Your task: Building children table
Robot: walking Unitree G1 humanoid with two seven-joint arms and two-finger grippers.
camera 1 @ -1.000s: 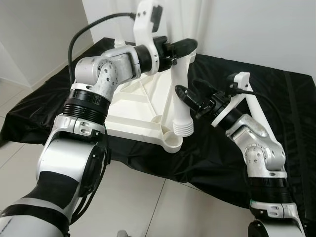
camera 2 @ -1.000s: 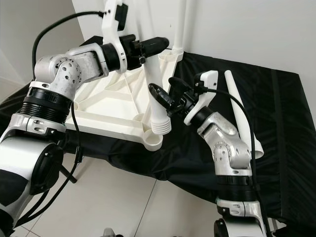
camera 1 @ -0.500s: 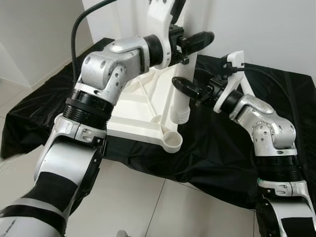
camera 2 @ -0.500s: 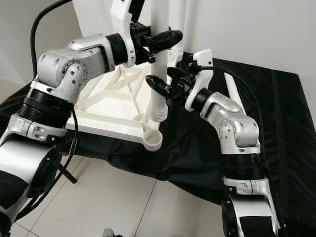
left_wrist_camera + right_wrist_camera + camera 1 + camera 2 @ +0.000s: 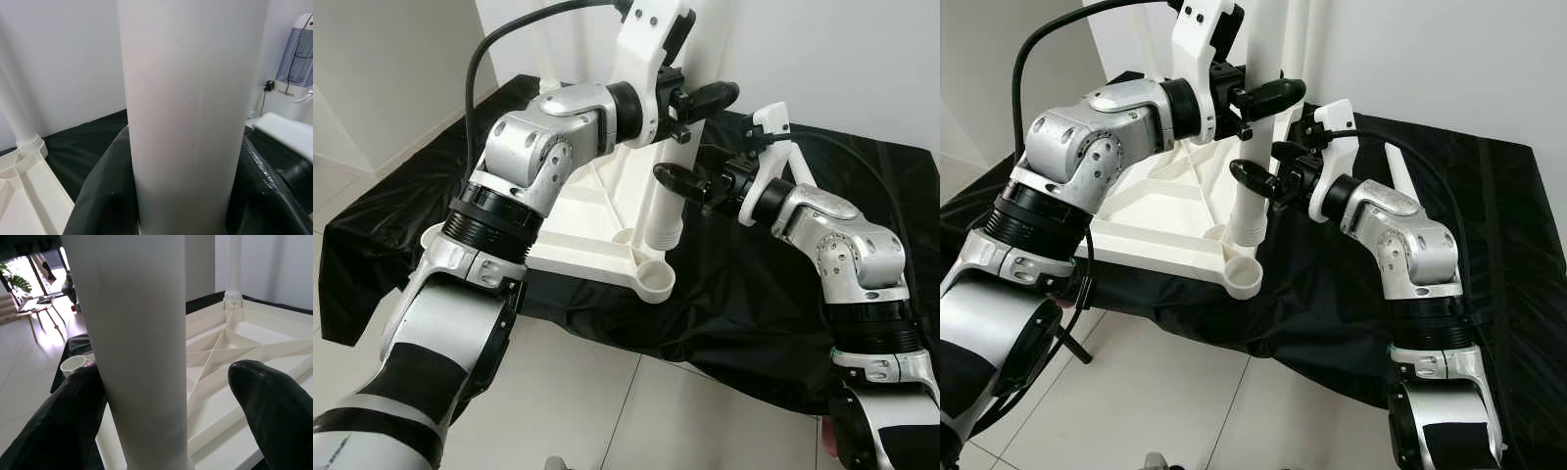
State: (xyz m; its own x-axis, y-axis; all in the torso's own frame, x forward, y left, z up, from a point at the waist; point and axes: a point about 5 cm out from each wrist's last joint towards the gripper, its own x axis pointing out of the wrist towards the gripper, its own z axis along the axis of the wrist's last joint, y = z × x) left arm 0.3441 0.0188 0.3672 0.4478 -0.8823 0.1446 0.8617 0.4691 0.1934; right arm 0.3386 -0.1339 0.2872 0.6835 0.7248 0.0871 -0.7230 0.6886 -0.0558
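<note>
Left eye view. We see the white table panel (image 5: pixel 592 211) lying upside down on a black cloth (image 5: pixel 773 294) draped over a work table. A white table leg (image 5: pixel 668 186) is held upright above the panel's near corner, its threaded end just beyond the open corner socket (image 5: pixel 654 278), which sits at about 6 o'clock from that end. The left tool (image 5: pixel 690 101) clamps the leg high up, at 12 o'clock on the visible shaft. The right tool (image 5: pixel 690 181) reaches in from 3 o'clock and meets the leg lower down.

Right eye view. The same arrangement appears: the left tool (image 5: pixel 1263 98) is closed on the leg, and the right tool (image 5: pixel 1263 174) straddles it below. A second loose leg (image 5: pixel 1408 211) lies on the cloth behind the right arm.

Left wrist view. The leg (image 5: pixel 188 117) stands between the two black fingers (image 5: pixel 100 191), which press against both of its sides. Another leg (image 5: pixel 19 122), already fitted in a far corner, stands upright.

Right wrist view. The leg (image 5: pixel 137 352) touches one finger (image 5: pixel 58 421); the other finger (image 5: pixel 274 406) stands apart from it, so this tool is spread wider than the leg. The ribbed underside of the panel (image 5: pixel 234 362) lies beyond.
</note>
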